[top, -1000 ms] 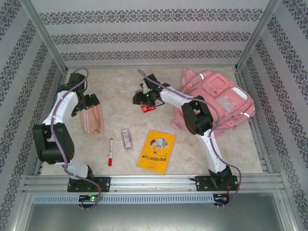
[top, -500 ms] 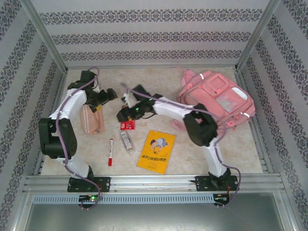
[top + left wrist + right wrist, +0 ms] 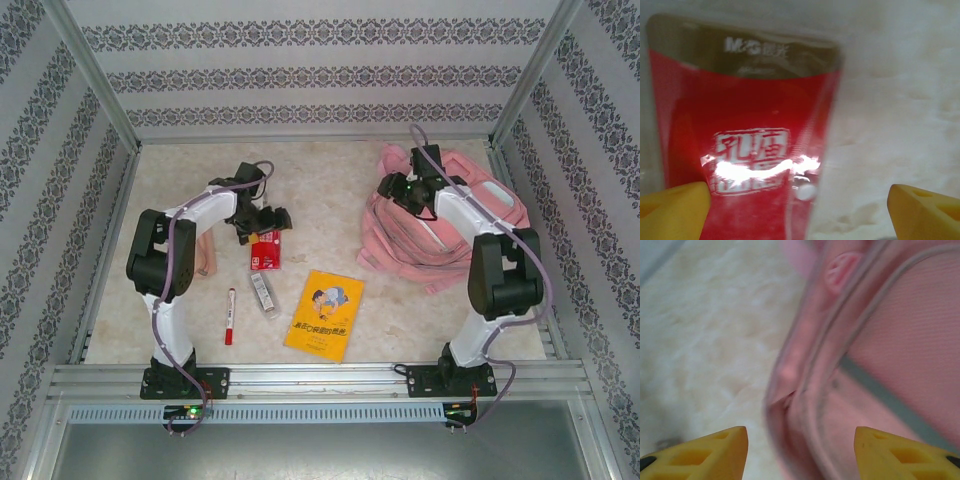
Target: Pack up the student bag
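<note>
Marbled tabletop (image 3: pixel 330 170) bears the student bag (image 3: pixel 400 238) at its far right side. Over the bag's rim hovers the right gripper (image 3: pixel 408 188), jaws apart, holding nothing. Left of it, the left gripper (image 3: pixel 268 222) hangs wide open just above a red packet (image 3: pixel 266 252), near a yellow booklet (image 3: pixel 325 315) and a red marker (image 3: pixel 230 316).

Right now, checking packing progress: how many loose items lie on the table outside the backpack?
5: red packet by the left fingers, peach pouch behind the left arm, red marker, clear case, yellow booklet in front. The arms could hide more.
</note>
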`<state>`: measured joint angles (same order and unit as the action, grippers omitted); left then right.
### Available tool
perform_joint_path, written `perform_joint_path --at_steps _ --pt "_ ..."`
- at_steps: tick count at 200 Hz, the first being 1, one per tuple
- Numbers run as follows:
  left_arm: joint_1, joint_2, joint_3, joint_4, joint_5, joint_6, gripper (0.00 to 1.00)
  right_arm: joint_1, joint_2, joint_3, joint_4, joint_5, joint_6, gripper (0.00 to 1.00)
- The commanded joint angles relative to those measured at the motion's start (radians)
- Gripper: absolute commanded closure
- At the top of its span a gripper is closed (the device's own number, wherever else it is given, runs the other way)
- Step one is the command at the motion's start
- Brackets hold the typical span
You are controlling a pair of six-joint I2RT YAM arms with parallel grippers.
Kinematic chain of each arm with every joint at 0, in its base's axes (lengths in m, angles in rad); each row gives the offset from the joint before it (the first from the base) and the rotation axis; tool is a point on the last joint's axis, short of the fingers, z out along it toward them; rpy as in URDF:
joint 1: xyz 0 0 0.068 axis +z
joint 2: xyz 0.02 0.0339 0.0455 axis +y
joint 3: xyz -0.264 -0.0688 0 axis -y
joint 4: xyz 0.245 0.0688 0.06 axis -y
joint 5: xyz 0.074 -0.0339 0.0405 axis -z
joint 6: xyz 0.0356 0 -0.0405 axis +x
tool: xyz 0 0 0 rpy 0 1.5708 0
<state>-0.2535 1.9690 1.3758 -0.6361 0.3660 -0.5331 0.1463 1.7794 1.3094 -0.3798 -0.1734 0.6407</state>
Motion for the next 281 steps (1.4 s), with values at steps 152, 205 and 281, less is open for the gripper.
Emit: perform_joint_path --at_steps 152,205,281 --pt "0.139 -0.357 -0.147 -0.142 -0.159 0.043 0.04 0.111 0.451 0.537 -0.344 0.283 -0.277 1.0" --pt "0.123 -0.374 -0.082 -0.135 0.071 0.059 0.07 0.2 0.387 0.539 -0.288 0.083 -0.377 1.0" --pt "0.036 -0.291 -0.156 0.075 0.182 -0.043 0.08 0.376 0.54 0.763 -0.19 -0.236 -0.411 1.0"
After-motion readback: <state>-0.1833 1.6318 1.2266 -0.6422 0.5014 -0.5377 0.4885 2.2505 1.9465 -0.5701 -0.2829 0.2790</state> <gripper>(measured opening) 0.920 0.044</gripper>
